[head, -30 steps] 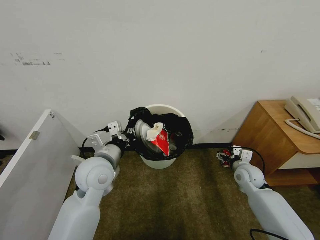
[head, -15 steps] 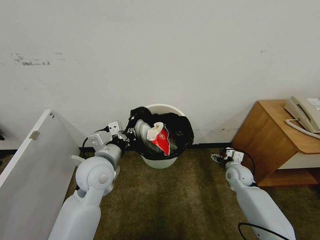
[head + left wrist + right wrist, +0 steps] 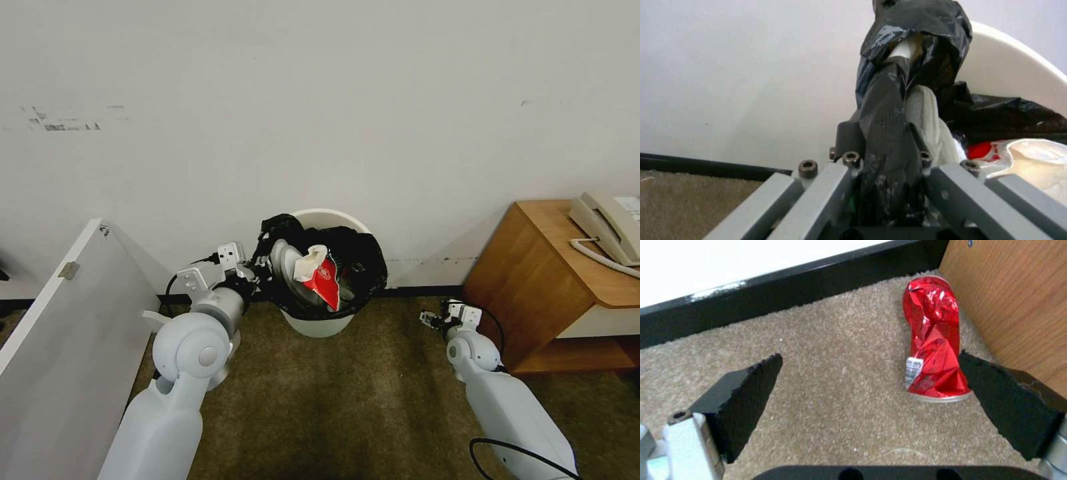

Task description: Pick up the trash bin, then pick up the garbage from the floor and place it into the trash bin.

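The trash bin [image 3: 317, 326], white with a black bag over its rim, stands on the carpet against the wall. It holds a red packet [image 3: 325, 280], a white slipper [image 3: 285, 259] and a tissue. My left gripper [image 3: 257, 273] is at the bin's left rim, shut on the rim and the black bag [image 3: 889, 126]. My right gripper [image 3: 432, 319] hangs low over the carpet beside the wooden cabinet. Seen from the right wrist, the right gripper [image 3: 869, 356] is open. A crushed red can [image 3: 933, 340] lies on the carpet close to one finger pad [image 3: 1005, 396], against the cabinet side.
A wooden cabinet [image 3: 533, 267] with a beige telephone [image 3: 610, 227] stands at the right. A white panel [image 3: 60, 347] leans at the left. A black baseboard [image 3: 773, 296] runs along the wall. Open carpet lies between my arms.
My right arm has drawn back to the left, away from the cabinet, and the red can no longer shows at its gripper in the head view. The left arm and the bin have not moved.
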Controlling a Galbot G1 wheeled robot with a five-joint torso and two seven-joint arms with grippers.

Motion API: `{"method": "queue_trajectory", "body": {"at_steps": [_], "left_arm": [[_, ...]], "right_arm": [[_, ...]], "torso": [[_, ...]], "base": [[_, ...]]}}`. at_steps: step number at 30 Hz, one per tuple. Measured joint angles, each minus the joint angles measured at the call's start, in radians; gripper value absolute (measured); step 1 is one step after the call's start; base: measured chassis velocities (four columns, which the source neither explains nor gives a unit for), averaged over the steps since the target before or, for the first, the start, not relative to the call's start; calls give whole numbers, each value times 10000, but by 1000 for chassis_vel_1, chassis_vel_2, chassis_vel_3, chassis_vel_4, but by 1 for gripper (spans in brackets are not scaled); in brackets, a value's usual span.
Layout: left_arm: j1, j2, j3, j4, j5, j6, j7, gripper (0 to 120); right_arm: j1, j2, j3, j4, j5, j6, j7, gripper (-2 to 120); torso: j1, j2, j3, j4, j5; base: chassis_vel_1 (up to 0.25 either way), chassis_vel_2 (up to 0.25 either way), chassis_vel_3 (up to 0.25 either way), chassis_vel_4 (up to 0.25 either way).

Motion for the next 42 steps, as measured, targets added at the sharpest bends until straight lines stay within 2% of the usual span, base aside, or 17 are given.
{"method": "queue_trajectory", "body": {"at_steps": [6,42], "left_arm": [[41,1,6,-18,8,-1,0,4],[53,-33,-11,12,67,-23,21,4]], "right_arm": [[416,207,71,-880,-311,323,-267,100],[1543,633,317,-3316,-961,1141,-897,100]], "torso": [[0,0,1,2,1],[0,0,1,1,1]], "base": [[0,0,0,0],[0,0,0,0]]}}
